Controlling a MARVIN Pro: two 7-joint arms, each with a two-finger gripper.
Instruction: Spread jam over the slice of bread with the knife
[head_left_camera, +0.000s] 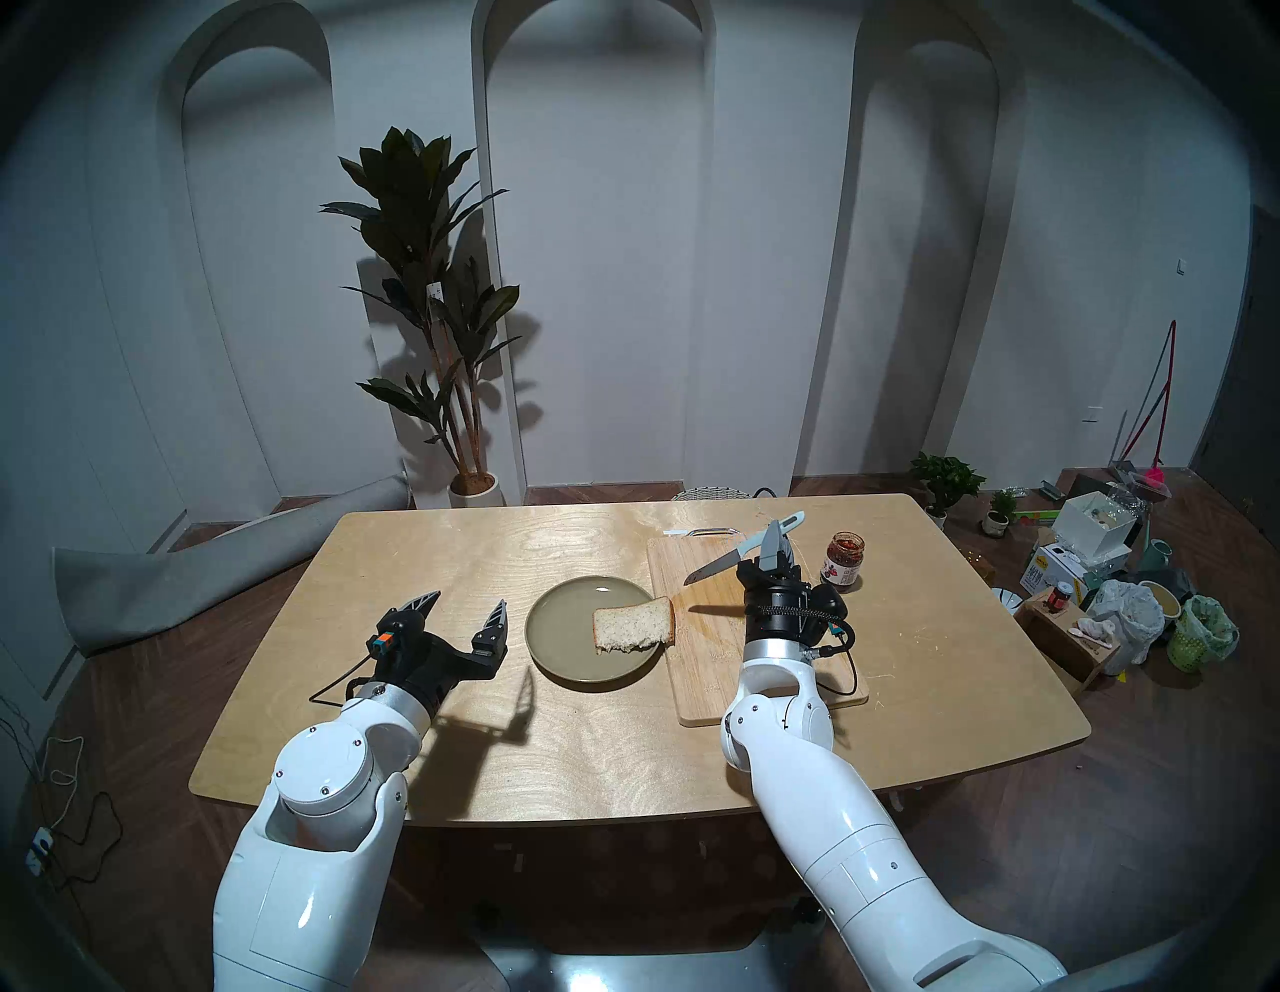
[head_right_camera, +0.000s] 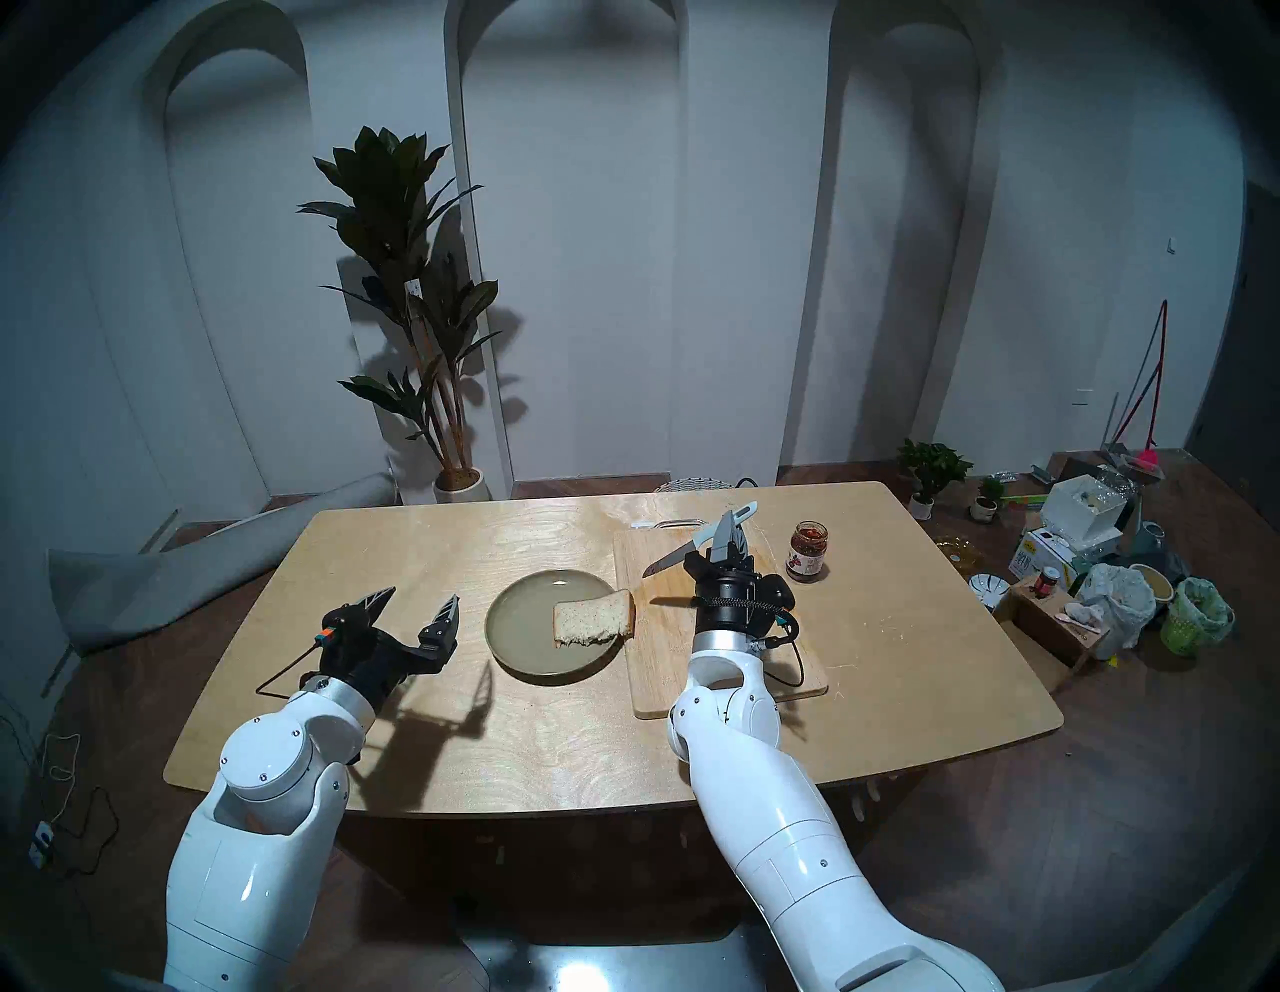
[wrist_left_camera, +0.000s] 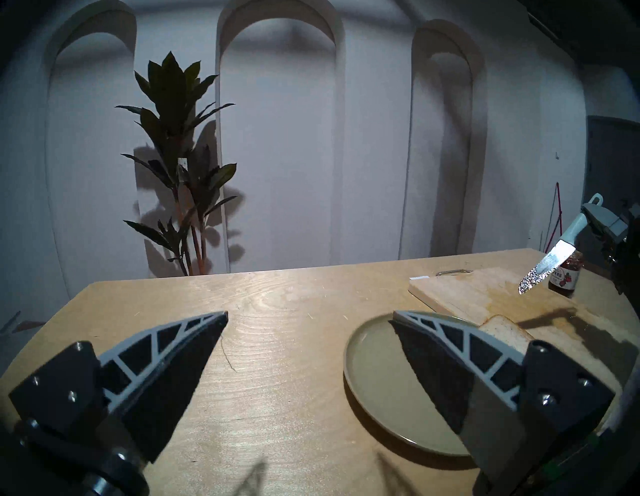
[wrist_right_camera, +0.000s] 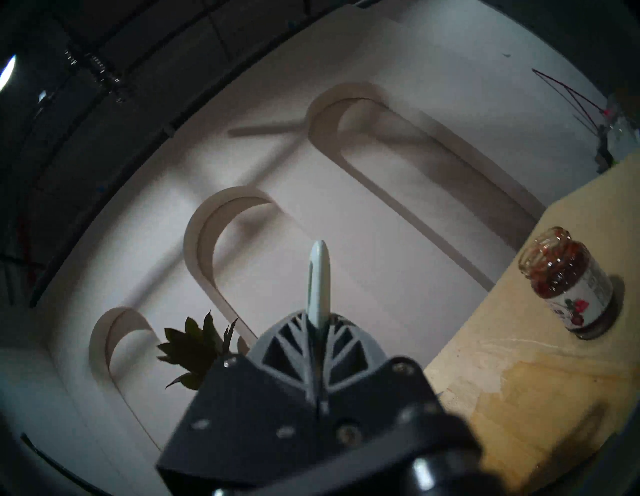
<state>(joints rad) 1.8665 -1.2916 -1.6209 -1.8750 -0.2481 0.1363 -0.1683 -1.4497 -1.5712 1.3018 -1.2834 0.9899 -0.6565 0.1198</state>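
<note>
1. The right gripper (head_left_camera: 774, 554) is clamped on the pale handle of the knife (head_left_camera: 734, 556), which hangs in the air over the wooden cutting board (head_left_camera: 699, 665), blade angled down toward the plate side.
2. The blade looks clean of jam, so I judge no scoop has been taken yet.
3. The jam (head_left_camera: 843, 560) sits in its lidless glass jar on the table just past the board's right edge, near the knife hand but apart from it.
4. The slice of bread (head_left_camera: 634, 625) lies bare, one side on the green plate (head_left_camera: 561, 627), its crust edge overhanging onto the board. No red shows on it: dipping, carrying and spreading all seem left to do.
5. The left gripper (head_left_camera: 465, 614) hovers left of the plate, jaws spread wide, holding nothing.
6. The table (head_left_camera: 485, 748) is light wood with rounded corners.
7. Behind stand white arched wall panels and a tall potted plant (head_left_camera: 422, 291); boxes and bags clutter the floor at right.
</note>
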